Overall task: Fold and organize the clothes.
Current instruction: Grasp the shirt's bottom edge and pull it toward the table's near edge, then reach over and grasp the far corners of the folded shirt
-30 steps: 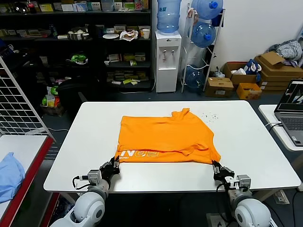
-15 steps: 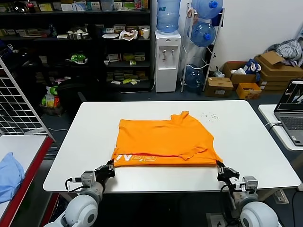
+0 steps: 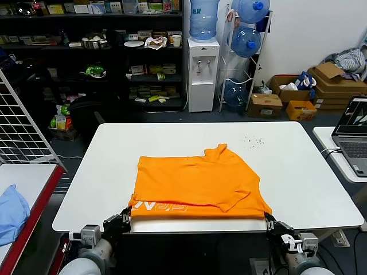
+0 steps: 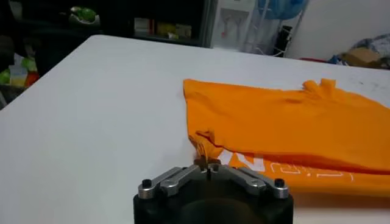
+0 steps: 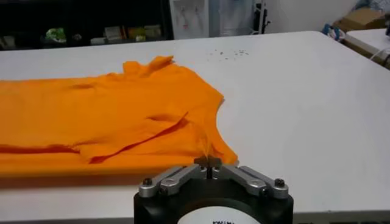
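Observation:
The orange T-shirt lies folded on the white table, its near edge at the table's front edge, with white lettering along the front strip. My left gripper is shut on the shirt's near left corner, at the table's front edge. My right gripper is shut on the near right corner. The left wrist view shows the pinched corner in front of my left gripper. The right wrist view shows the shirt and a thin pinch of fabric in my right gripper.
A light blue cloth lies on a red-edged side table at the left. A laptop stands on a table at the right. Shelves, a water dispenser and boxes stand behind the table.
Both grippers have pulled back toward me to the table's front edge, dragging the shirt nearer.

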You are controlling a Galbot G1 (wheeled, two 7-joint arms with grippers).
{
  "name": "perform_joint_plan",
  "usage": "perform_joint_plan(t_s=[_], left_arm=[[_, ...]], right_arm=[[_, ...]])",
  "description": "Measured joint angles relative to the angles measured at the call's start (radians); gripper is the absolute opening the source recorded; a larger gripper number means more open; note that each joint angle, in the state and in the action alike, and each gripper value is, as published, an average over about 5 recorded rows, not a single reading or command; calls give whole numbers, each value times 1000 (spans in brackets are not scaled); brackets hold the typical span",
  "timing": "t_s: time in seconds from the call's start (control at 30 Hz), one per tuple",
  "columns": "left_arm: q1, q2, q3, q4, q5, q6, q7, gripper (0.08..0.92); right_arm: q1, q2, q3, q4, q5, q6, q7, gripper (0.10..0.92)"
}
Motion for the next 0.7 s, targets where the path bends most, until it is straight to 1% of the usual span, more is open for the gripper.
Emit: perform_joint_plan(t_s=[0.13, 0.43, 0.57, 0.7], left_arm=[[43, 2, -12, -15, 2, 6, 2, 168], [67, 29, -49, -46, -11, 11, 8, 428], [35, 43, -62, -43, -34, 12, 19, 549], [-48, 43, -51, -10, -74, 12, 30, 662]], right_arm=[[-14, 3, 5, 14, -17, 2, 2, 202], [3, -24, 31, 55, -35, 3, 8, 460], [72, -46, 18, 53, -26, -10, 17, 590], [203, -66, -24, 18, 0, -34, 35, 694]])
